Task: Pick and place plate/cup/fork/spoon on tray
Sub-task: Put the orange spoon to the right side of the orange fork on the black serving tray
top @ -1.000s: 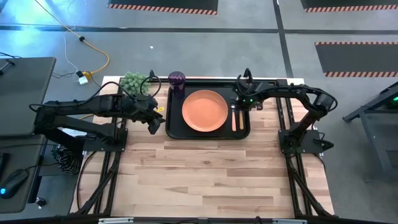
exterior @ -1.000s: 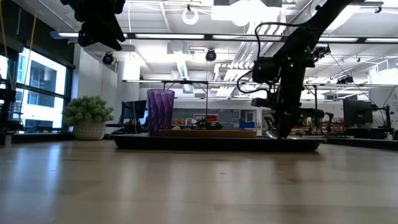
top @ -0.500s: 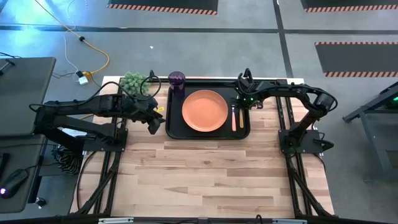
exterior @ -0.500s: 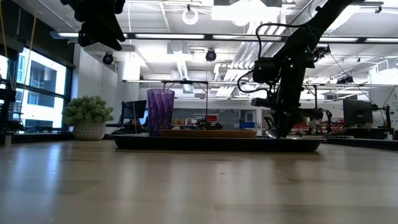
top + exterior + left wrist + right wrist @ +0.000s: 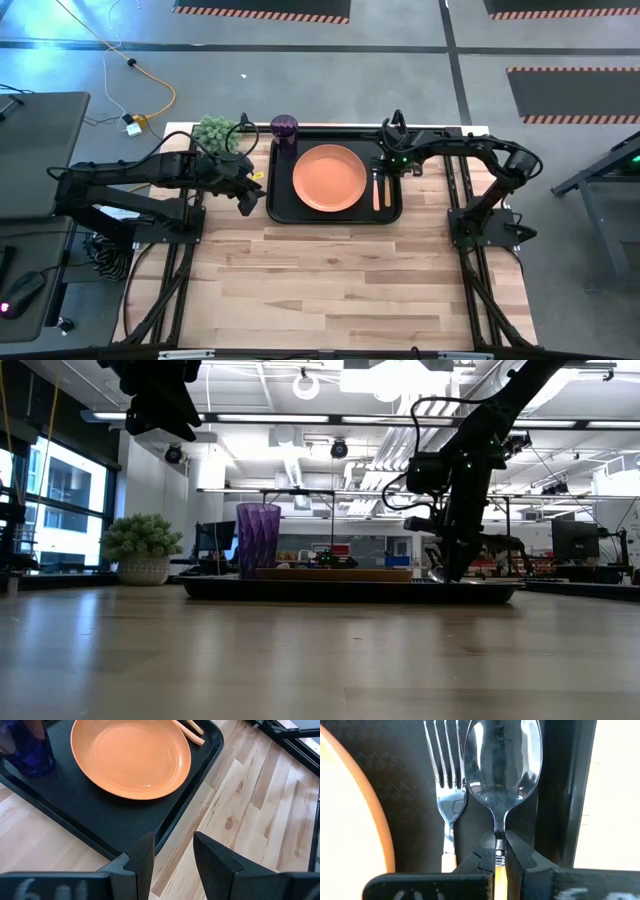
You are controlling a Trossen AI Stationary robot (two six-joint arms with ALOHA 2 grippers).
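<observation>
The black tray (image 5: pixel 283 205) lies at the table's far middle. On it are the orange plate (image 5: pixel 329 178), the purple cup (image 5: pixel 284 127) at its far left corner, and the fork (image 5: pixel 376 190) with the spoon (image 5: pixel 386 192) side by side along its right rim. My right gripper (image 5: pixel 388 166) stands over the spoon's far part and is shut on the spoon (image 5: pixel 502 760), next to the fork (image 5: pixel 447 780). My left gripper (image 5: pixel 246 200) is open and empty, raised above the table just left of the tray (image 5: pixel 115 830). My right gripper pinches the spoon's thin neck (image 5: pixel 498 840), where the metal meets the yellowish handle, between its two fingertips (image 5: pixel 482 862). The fingers come from above, pointing down, and lie across the spoon. The spoon lies level beside the fork; whether it rests on the tray floor I cannot tell.
A green plant ball in a pot (image 5: pixel 213 132) stands on the table left of the cup and shows in the low view (image 5: pixel 142 548). Bare wooden table (image 5: pixel 330 280) stretches from the tray to the near edge.
</observation>
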